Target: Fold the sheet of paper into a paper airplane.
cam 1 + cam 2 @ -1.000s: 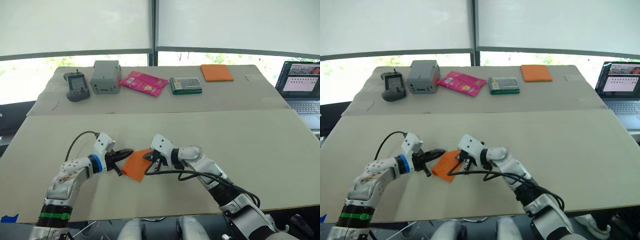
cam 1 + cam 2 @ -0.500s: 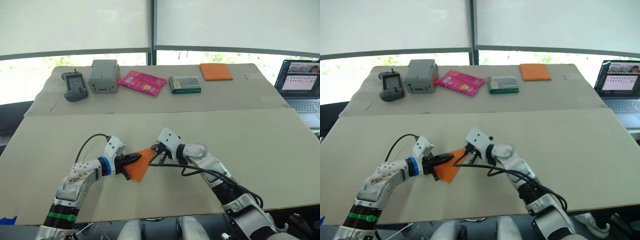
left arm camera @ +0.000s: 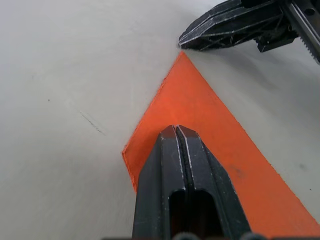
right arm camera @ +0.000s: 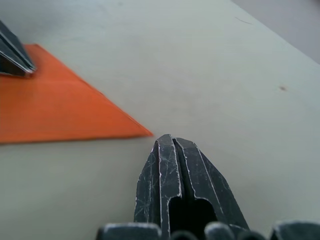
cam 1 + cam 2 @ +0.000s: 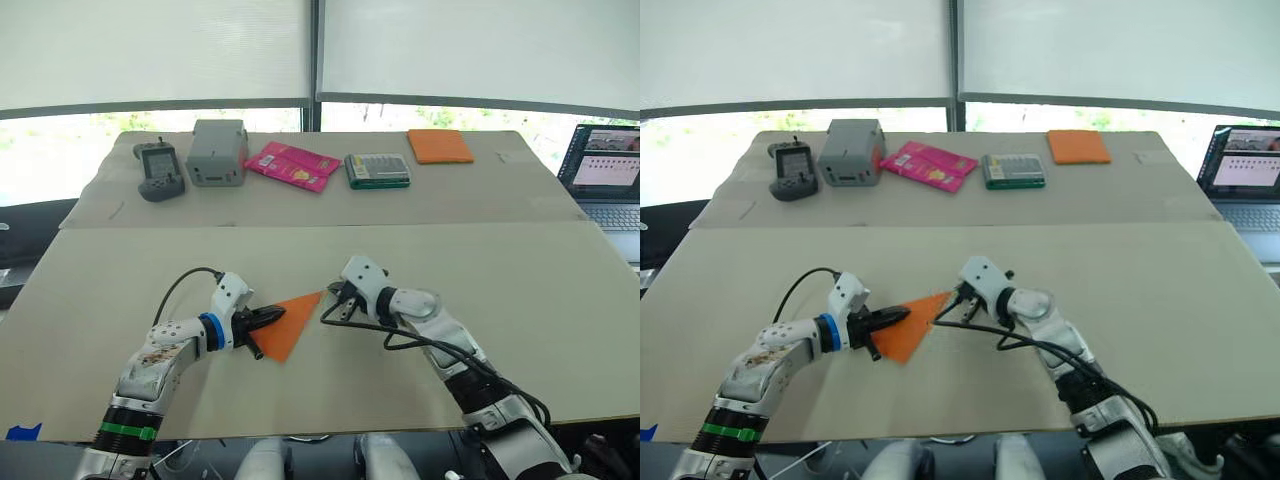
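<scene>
The sheet of paper is now a pointed orange wedge. It lies flat on the worktop, well back from the near edge and a bit toward the left side. The left tool rests on the wide end of the wedge with its two fingers pressed together. It looks like it is holding the paper down, not pinching it. The right tool sits just beside the sharp tip, not touching it, and its fingers are together too.

I think some folds are done and a crease is being pressed flat. Next, a tool may need to slip under one long edge and lift it to fold a wing, while the other tool holds the paper down.

The worktop is pale, smooth and wide. Along its far edge sit a controller, a grey box, a pink packet, a green case and an orange pad. A laptop is open at the right side. Big windows with white blinds are behind.
</scene>
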Available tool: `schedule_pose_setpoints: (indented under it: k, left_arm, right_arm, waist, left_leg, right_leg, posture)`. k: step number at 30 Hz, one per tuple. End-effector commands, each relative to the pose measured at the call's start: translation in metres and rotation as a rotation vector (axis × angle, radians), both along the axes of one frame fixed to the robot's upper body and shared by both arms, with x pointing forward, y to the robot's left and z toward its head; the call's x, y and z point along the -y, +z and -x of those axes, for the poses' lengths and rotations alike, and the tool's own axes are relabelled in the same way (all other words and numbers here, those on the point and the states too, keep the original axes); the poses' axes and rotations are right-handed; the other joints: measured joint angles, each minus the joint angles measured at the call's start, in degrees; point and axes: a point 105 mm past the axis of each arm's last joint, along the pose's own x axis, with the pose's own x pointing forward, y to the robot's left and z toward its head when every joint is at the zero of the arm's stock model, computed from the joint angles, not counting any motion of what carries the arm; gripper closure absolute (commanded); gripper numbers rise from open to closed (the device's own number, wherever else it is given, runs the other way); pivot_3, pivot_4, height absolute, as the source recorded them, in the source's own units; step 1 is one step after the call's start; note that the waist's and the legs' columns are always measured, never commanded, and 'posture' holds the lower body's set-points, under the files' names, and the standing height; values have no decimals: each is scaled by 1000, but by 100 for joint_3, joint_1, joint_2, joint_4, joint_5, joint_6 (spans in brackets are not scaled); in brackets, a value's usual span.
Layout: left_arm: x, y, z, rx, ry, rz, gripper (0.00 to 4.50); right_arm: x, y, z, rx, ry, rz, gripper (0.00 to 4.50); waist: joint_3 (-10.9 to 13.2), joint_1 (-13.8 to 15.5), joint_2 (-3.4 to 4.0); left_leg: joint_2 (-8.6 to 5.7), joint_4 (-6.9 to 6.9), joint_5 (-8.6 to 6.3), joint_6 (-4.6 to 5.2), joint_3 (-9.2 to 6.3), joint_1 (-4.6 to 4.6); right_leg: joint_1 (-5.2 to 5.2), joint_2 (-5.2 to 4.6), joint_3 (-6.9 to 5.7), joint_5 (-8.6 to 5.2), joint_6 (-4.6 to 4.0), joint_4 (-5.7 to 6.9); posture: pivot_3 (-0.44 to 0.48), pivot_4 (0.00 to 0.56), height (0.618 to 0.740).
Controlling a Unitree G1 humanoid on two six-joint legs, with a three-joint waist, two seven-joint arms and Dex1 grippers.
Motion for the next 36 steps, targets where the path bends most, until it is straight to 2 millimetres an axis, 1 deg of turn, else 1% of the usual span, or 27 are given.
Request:
schedule_pose_setpoints:
  k: [1,3,5,8,11,13,17,18,19,21,23,24,26,28,30,31,34,36]
  left_arm:
    - [1,13,1,36,3,47,4500]
    - [-5,30,1,58,19,120,4500]
    - [-12,43,2,57,36,188,4500]
    - [-35,59,6,56,84,246,4500]
    - [-51,61,10,40,112,213,4500]
    - [-57,58,13,17,120,167,4500]
    - [-57,56,16,-35,108,158,3386]
    - [-55,55,18,-54,89,154,2982]
    - [-51,54,20,-80,70,149,2710]
    - [-39,54,23,-141,36,153,1987]
    - [-38,49,10,-193,112,119,1327]
    - [-37,53,6,-211,122,142,986]
    - [-31,58,5,-323,96,218,330]
    - [-29,55,4,-437,91,172,330]
    - [-24,58,0,-525,60,155,330]
    - [-20,59,-5,-561,50,151,330]
    - [-10,61,-13,-600,17,130,330]
    - [-5,61,-14,-617,-13,107,330]
  right_arm:
    - [5,6,2,14,-4,-36,4468]
    - [0,28,5,59,34,-125,4468]
    - [0,39,9,75,64,-160,4468]
    - [2,52,18,79,149,-169,4468]
    - [0,59,27,86,232,-149,4468]
    - [-1,63,33,87,282,-132,4468]
    - [-3,64,40,87,346,-87,4500]
    - [-3,64,42,89,360,-66,4500]
    - [-3,62,43,88,372,-46,4500]
    - [-2,60,46,80,380,-37,4500]
    - [-1,58,47,74,377,-34,4500]
    - [-1,58,48,73,372,-34,4500]
    - [1,57,48,73,361,-34,4500]
    - [2,57,47,75,348,-34,4500]
    - [3,57,47,86,330,-33,4500]
    - [5,57,47,90,322,-33,4500]
    - [7,59,47,98,306,-33,4500]
    - [9,60,48,102,299,-33,4500]
  waist:
    - [0,1,0]
    - [2,1,-2]
    - [3,1,-2]
    - [4,-11,-3]
    - [5,-31,-2]
    - [5,-27,-1]
    - [7,-2,-2]
    - [8,3,-4]
    - [8,6,-4]
    - [9,23,-5]
    - [12,47,-8]
    - [15,51,-13]
    - [18,36,-18]
    - [19,25,-19]
    - [20,16,-20]
    - [20,4,-20]
    - [20,4,-20]
    - [20,-5,-21]
  left_leg:
    - [1,0,0,0,0,-1]
    - [2,0,0,0,0,-5]
    - [3,0,0,0,-2,-20]
    - [3,2,0,0,-2,-30]
    - [4,0,0,0,-2,-27]
    - [4,-2,0,0,-1,-26]
    - [2,2,0,0,-1,-26]
    - [2,2,0,0,-1,-26]
    - [2,3,0,0,-1,-27]
    - [2,2,0,0,-1,-27]
    - [1,3,0,0,-2,-28]
    - [0,7,0,0,-5,-29]
    - [1,11,1,0,-8,-27]
    - [-1,9,1,0,-8,-26]
    - [-4,9,1,0,-9,-27]
    - [-8,9,2,-1,-9,-28]
    - [-10,8,2,-2,-8,-28]
    - [-10,8,3,-3,-6,-29]
  right_leg:
    - [-1,1,0,0,0,0]
    - [-5,3,0,0,0,0]
    - [-17,2,-1,0,0,0]
    - [-26,2,-1,0,0,0]
    - [-25,4,-2,0,0,-3]
    - [-25,4,-2,0,0,-3]
    - [-22,4,-3,0,0,-4]
    - [-21,4,-4,0,0,-4]
    - [-21,4,-5,0,0,-4]
    - [-21,3,-6,0,0,-5]
    - [-20,2,-8,0,1,-6]
    - [-18,2,-11,0,1,-5]
    - [-14,5,-15,1,0,-2]
    - [-15,6,-15,0,0,2]
    - [-18,10,-17,0,0,2]
    - [-19,13,-17,0,1,1]
    - [-17,14,-18,0,1,-2]
    - [-18,12,-16,0,0,-4]
  posture:
    - [0,150,740]
    - [0,150,740]
    - [0,150,740]
    - [0,150,740]
    - [0,150,740]
    - [0,150,740]
    - [0,150,740]
    - [0,150,740]
    - [0,150,740]
    - [0,150,740]
    - [0,150,740]
    - [0,150,740]
    - [0,150,740]
    - [0,150,740]
    - [0,150,740]
    - [0,150,740]
    - [0,150,740]
    - [0,150,740]
